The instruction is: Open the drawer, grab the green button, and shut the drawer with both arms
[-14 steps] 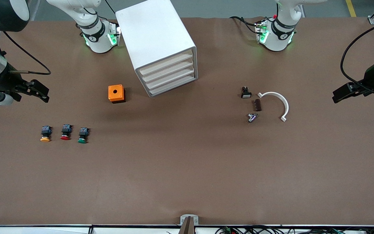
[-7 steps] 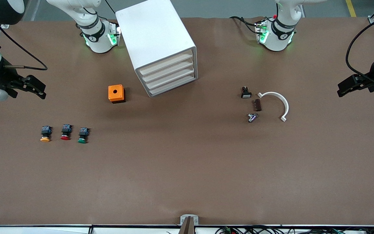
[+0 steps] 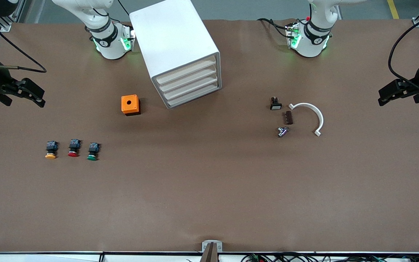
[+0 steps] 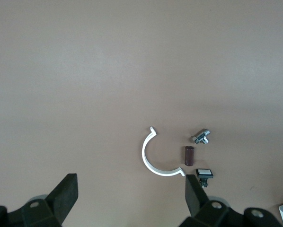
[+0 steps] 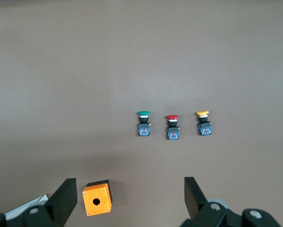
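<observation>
The white cabinet (image 3: 175, 40) stands between the arm bases with all four beige drawers shut. The drawer (image 3: 195, 95) is the lowest one. The green button (image 3: 92, 152) lies on the table beside a red-capped one (image 3: 73, 148) and a yellow-capped one (image 3: 51, 150); it also shows in the right wrist view (image 5: 143, 124). My right gripper (image 3: 36, 95) hangs open and empty over the table's right-arm end, also seen in its wrist view (image 5: 129, 187). My left gripper (image 3: 386, 96) hangs open and empty over the left-arm end, also seen in its wrist view (image 4: 129, 182).
An orange box with a hole (image 3: 130, 104) sits beside the cabinet. Toward the left arm's end lie a white curved clip (image 3: 313, 112), a small black switch (image 3: 275, 103), a brown block (image 3: 288, 117) and a metal fitting (image 3: 282, 131).
My right gripper has drawn back toward the right arm's end of the table and away from the buttons. My left gripper has pulled slightly outward too. Nothing on the table moved.
</observation>
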{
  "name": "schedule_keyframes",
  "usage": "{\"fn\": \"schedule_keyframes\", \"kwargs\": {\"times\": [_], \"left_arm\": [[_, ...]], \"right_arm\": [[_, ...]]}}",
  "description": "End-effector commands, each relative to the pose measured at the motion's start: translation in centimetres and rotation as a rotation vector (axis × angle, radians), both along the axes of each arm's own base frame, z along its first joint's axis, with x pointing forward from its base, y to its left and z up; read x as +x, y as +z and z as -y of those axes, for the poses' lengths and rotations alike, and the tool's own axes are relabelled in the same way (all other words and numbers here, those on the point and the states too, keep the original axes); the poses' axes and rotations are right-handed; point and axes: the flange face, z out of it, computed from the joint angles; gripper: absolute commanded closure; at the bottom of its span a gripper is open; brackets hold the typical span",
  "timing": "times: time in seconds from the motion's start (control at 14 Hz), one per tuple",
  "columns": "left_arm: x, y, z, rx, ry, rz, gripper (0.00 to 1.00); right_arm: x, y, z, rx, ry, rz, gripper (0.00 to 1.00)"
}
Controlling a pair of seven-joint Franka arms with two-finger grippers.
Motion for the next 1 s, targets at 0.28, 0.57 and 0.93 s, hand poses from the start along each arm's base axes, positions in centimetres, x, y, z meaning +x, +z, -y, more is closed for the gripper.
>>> {"fn": "schedule_keyframes", "kwargs": {"times": [0.28, 0.57, 0.93], "left_arm": [[-3.3, 0.0, 1.6, -0.020, 0.049, -0.014, 0.00], [-5.5, 0.0, 2.4, -0.011, 0.034, -0.021, 0.00], [-4.2, 0.0, 2.4, -0.019, 0.001, -0.029, 0.00]], "right_arm": [[-0.4, 2.6, 0.9, 0.015, -0.007, 0.012, 0.00], [-0.5, 2.6, 1.9, 0.055, -0.001, -0.004, 0.00], [-0.3, 2.3, 2.0, 0.055, -0.015, -0.012, 0.00]]}}
